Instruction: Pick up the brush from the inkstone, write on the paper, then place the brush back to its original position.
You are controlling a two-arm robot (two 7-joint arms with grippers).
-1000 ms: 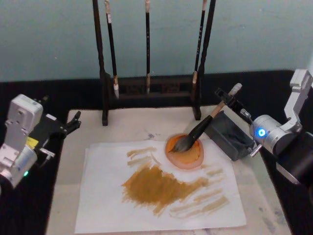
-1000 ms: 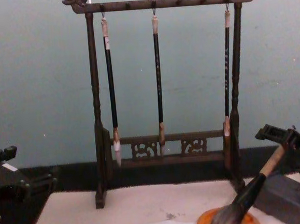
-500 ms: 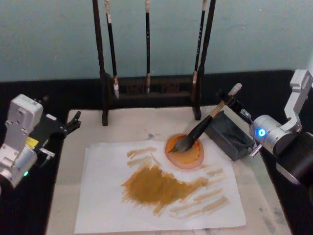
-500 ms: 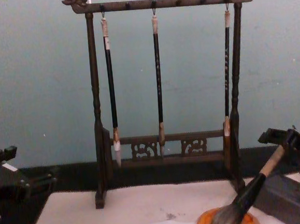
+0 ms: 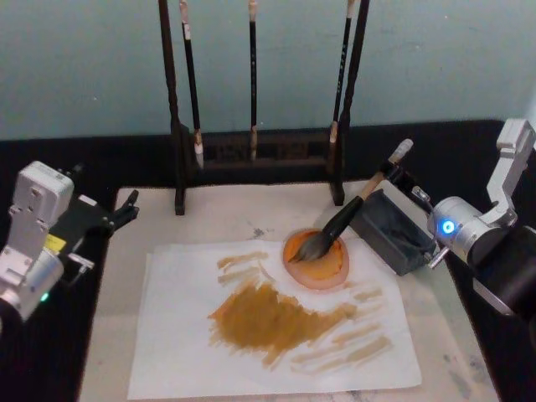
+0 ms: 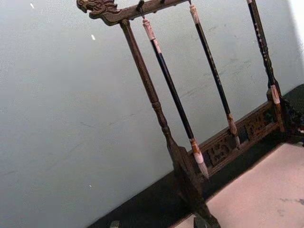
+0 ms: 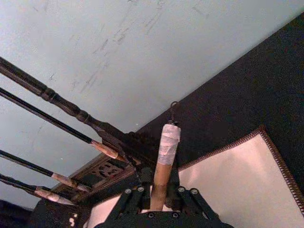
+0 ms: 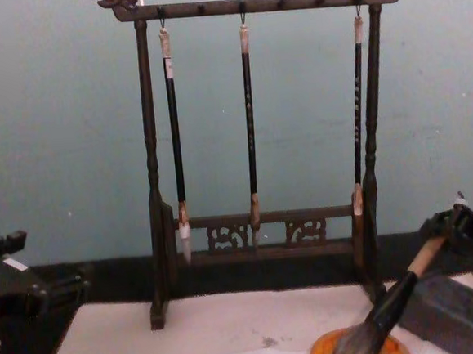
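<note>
Since 1 second ago, a closing of the right hand [image 5: 392,173] on the handle, with the brush [image 5: 339,222] left unmoved. Bristle head down in the inkstone [image 5: 333,275] near the table's middle, handle slanting up and rightward over a corner of the grey block [image 5: 395,239]. Seen from the right wrist, dark fingers [image 7: 121,204] on both sides of the tan handle with gaps between, but closing to grip it. Left hand [image 5: 126,209] parked just off the left edge; open. Paper [image 5: 184,335] already covered with ochre strokes; impossible to tell what is left to do. Judged light and stiff in the wooden handle, soft and wet at the bristles, liable to roll or tip off the inkstone rim. Best taken on the upper handle, clear of the ferrule.
</note>
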